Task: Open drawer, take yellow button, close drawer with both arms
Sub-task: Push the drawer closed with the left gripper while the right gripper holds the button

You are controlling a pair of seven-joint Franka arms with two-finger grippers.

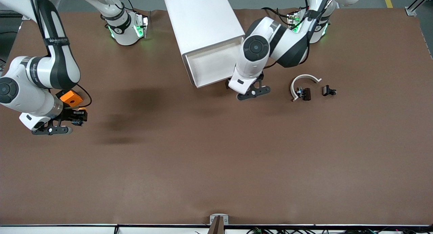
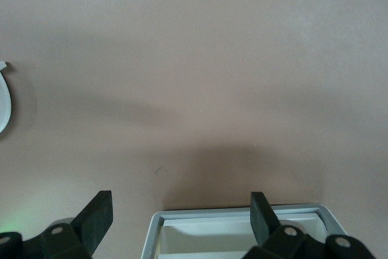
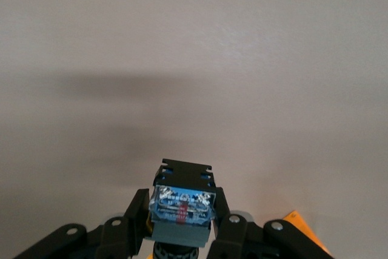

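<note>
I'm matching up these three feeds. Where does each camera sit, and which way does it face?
Front view: high across the table, facing both arms, the cabinet and its open drawer.
Left wrist view: on the left arm, looking down past the open left gripper at the drawer's corner, shared with the front view.
Right wrist view: on the right arm, showing the right gripper shut on the button.

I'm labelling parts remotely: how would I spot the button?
Find the right gripper at the right arm's end of the brown table. Shut in it is the small black-blue button; the orange square block beside it sits on the arm and is bigger.
</note>
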